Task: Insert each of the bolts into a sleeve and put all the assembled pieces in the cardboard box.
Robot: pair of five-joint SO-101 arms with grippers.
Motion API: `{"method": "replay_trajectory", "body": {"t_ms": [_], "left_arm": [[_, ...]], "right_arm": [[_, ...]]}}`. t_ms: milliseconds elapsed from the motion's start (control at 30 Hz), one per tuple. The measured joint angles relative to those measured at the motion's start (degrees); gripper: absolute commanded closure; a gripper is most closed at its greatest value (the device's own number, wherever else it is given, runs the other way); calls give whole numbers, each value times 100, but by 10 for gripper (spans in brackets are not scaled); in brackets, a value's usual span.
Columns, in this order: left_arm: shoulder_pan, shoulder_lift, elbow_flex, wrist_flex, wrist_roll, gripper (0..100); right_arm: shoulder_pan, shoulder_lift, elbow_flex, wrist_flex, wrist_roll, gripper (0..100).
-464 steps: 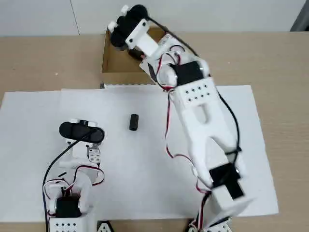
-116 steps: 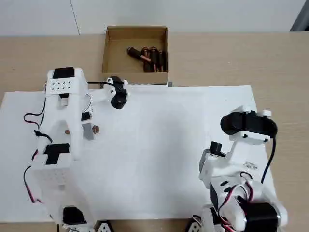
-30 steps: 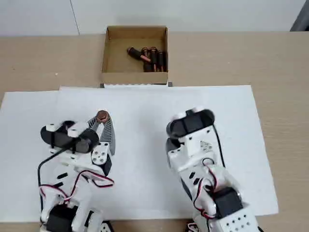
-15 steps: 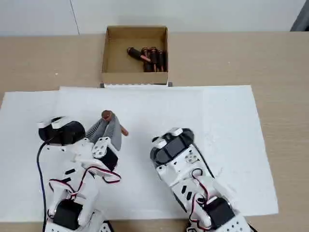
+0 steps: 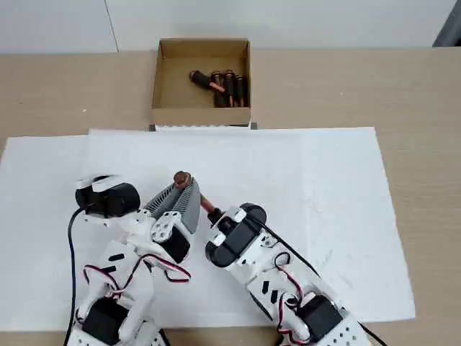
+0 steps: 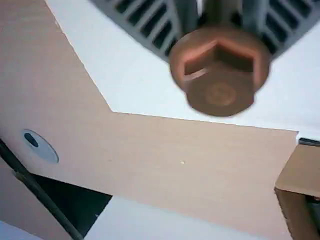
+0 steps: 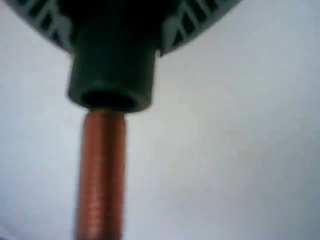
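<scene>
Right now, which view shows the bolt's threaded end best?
Right wrist view: the bolt meets the mouth of the black sleeve, close up. In the high view the bolt is small and slanted, that end hard to tell. The left wrist view gives its hex head end-on.

arms [image 5: 282, 280]: white shells — black motors | cables [image 5: 167, 268]: red, white, black loops | fingers [image 5: 171, 202]: grey, ribbed lattice

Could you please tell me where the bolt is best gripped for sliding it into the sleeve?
Probably just below the hex head, fingers closing across the shaft from the sides, as the left gripper has the bolt: that leaves the threaded end free to enter the sleeve.
</scene>
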Motion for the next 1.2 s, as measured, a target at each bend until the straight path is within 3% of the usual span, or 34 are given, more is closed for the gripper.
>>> {"method": "replay_trajectory", "body": {"t_ms": [400, 733, 1200], "left_arm": [[229, -9, 0, 35, -18, 994], [519, -9, 9, 396, 35, 994], [607, -53, -53, 1090, 53, 963]], "right_arm": [[9, 0, -9, -149, 334, 995], [-9, 0, -26, -440, 334, 995], [-35, 18, 0, -941, 897, 995]]}}
